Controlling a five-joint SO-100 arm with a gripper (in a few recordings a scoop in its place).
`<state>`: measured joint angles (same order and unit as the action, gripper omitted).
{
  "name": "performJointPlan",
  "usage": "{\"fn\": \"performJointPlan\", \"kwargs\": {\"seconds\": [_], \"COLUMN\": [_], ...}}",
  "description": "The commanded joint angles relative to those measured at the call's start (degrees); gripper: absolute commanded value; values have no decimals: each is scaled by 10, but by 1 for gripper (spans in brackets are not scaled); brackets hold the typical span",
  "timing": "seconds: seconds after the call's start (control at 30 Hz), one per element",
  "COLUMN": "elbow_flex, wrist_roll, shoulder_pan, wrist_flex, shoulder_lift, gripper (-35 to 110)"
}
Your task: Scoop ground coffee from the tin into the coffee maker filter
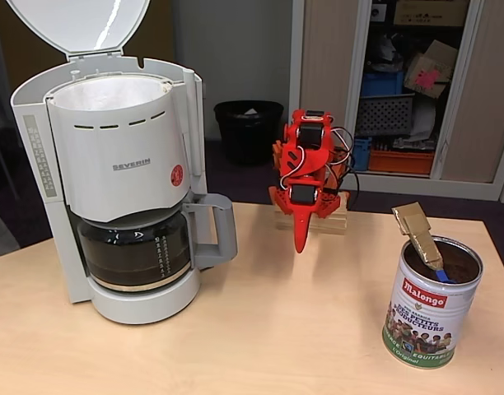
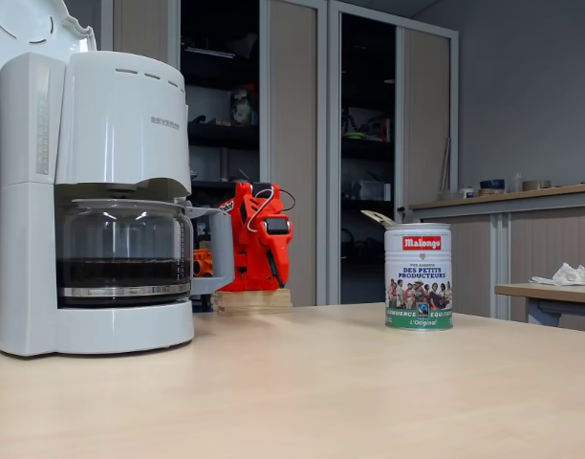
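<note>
Ground coffee (image 1: 454,267), dark brown loose powder, fills the silver cylindrical Malongo tin (image 1: 431,306) at lower right of the light wooden tabletop (image 1: 260,329). It probably spills easily; better to take the gold scoop handle (image 1: 420,230) that sticks out. The red tool (image 1: 301,239) hangs at centre, well apart, seemingly clenched and empty.

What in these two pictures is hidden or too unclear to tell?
- Scoop: its bowl is buried in the ground coffee inside the tin.
- Gripper: folded downward, jaws seen edge-on; open or shut unclear.
- Filter: its bottom is hidden by the basket wall of the coffee maker.
- Lid: cut by the picture's edge.
</note>
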<state>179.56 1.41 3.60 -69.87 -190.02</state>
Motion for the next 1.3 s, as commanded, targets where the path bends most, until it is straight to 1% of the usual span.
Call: {"fn": "performJointPlan", "kwargs": {"seconds": [0.0, 0.23, 1.27], "elbow_flex": [4, 4, 4], "wrist_roll": [14, 14, 13], "shoulder_pan": [-2, 17, 11], "wrist_flex": [2, 2, 3], "shoulder_lift": [-5, -5, -4], "gripper": [0, 0, 0]}}
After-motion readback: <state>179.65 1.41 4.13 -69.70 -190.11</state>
